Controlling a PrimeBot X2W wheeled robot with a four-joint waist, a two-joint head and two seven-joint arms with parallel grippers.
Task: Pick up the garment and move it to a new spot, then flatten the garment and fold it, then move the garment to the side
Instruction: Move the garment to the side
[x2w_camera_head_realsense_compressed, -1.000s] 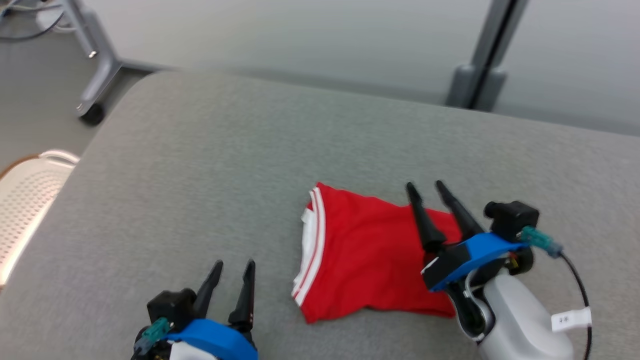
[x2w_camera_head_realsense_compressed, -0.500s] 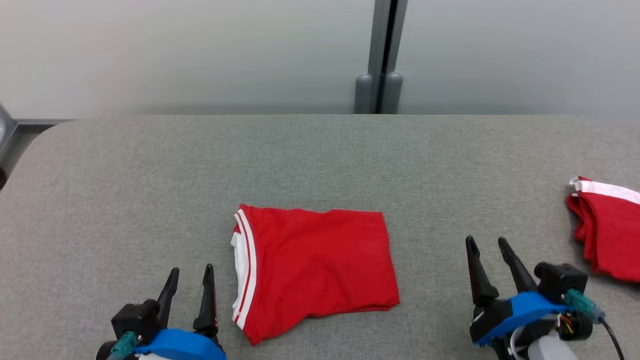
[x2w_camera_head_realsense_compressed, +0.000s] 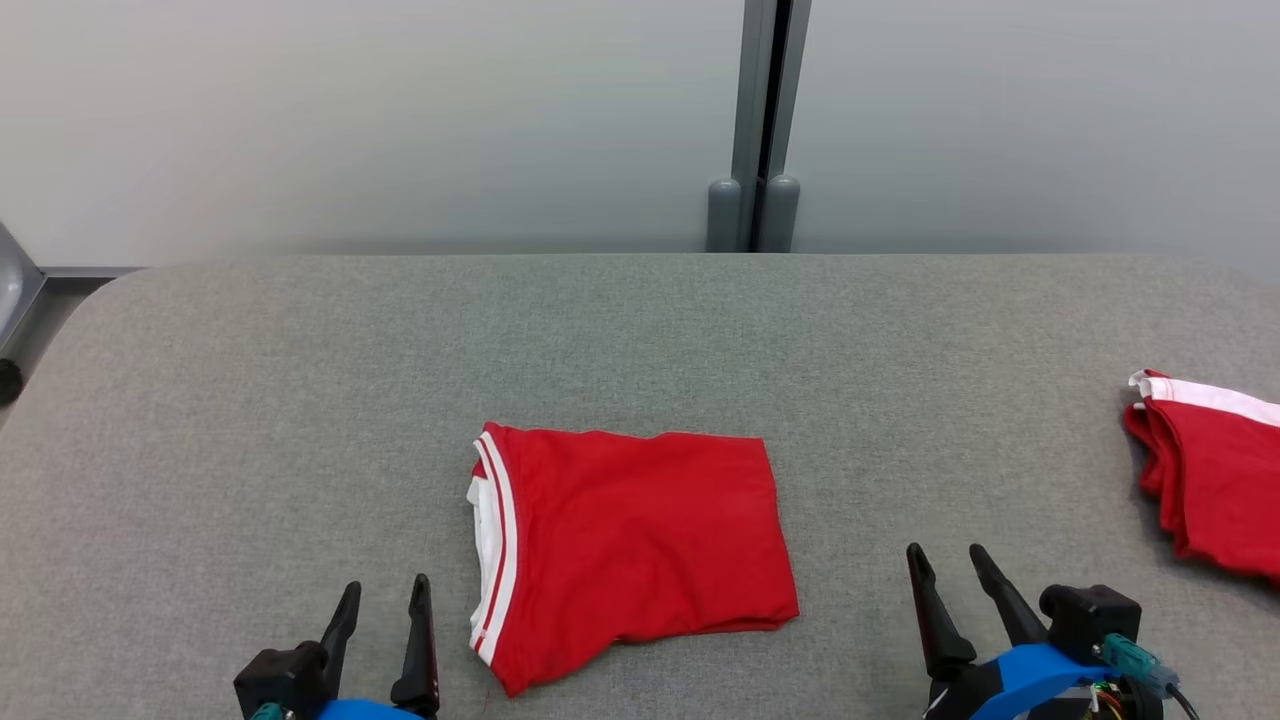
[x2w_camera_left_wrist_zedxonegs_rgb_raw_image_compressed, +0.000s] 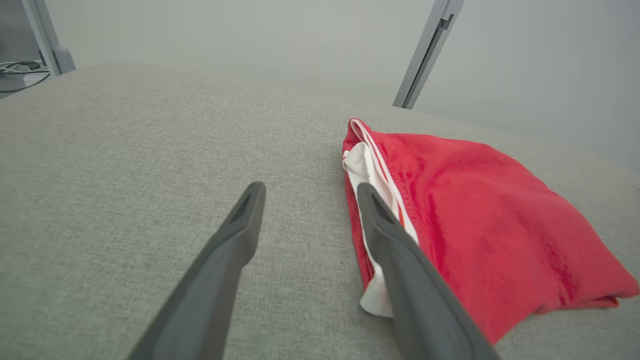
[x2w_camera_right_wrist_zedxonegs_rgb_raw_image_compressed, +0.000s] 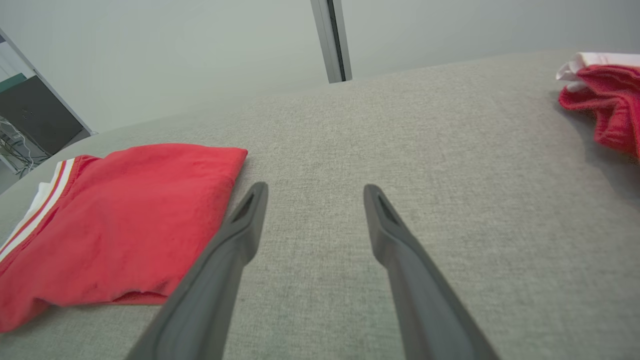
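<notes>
Folded garment (x2w_camera_head_realsense_compressed: 640, 540) lies whole; second garment (x2w_camera_head_realsense_compressed: 1215, 480) is cut off rightward.

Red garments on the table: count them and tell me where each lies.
2. One folded red garment lies front and middle on the table. A second red garment lies bunched at the far right, cut off by the head view's edge. Others may lie out of view.

left end effector (x2w_camera_head_realsense_compressed: 385, 588) and right end effector (x2w_camera_head_realsense_compressed: 944, 552) both sit low, jaws spread wide, holding nothing.
</notes>
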